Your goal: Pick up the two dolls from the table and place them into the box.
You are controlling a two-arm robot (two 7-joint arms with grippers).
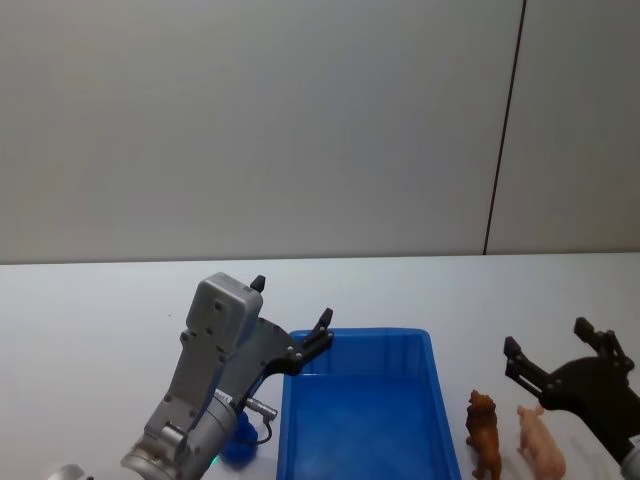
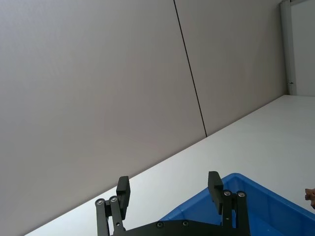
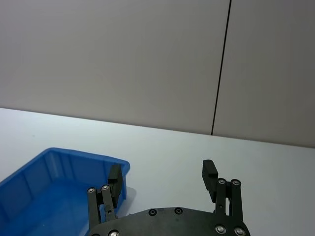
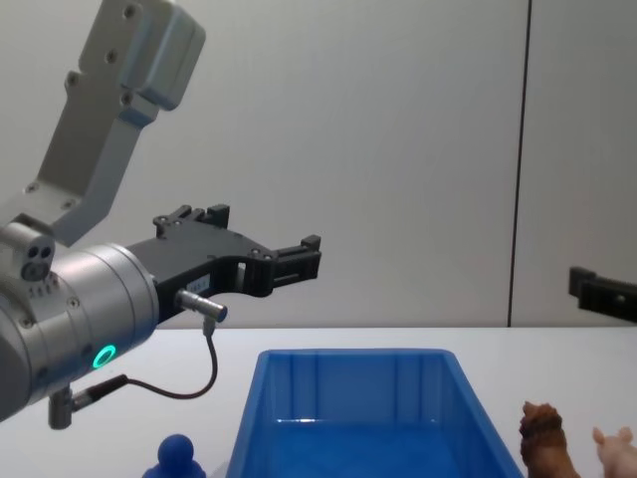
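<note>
Now, box (image 1: 380, 334): bright blue bin with sloping, ribbed walls, lying below and between the two grippers; its inside shows blue floor and walls.
left gripper (image 1: 291, 300): fingers spread wide and holding nothing, raised above the table (image 1: 90, 300), one fingertip over the box's far left corner.
right gripper (image 1: 547, 336): fingers spread and holding nothing, off to the box's right and apart from it.
blue doll (image 4: 177, 458): round-headed, on the table outside the box, beneath the left gripper's wrist, just beside the box's left wall.
brown doll (image 1: 484, 430): upright on the table outside the box, near its right wall, below the right gripper and nearer the robot.
pink figure (image 1: 540, 442): just beside the brown doll on the side away from the box, beneath the right gripper.
markings: a green lit ring (image 4: 104, 356) on the left arm's round housing.
</note>
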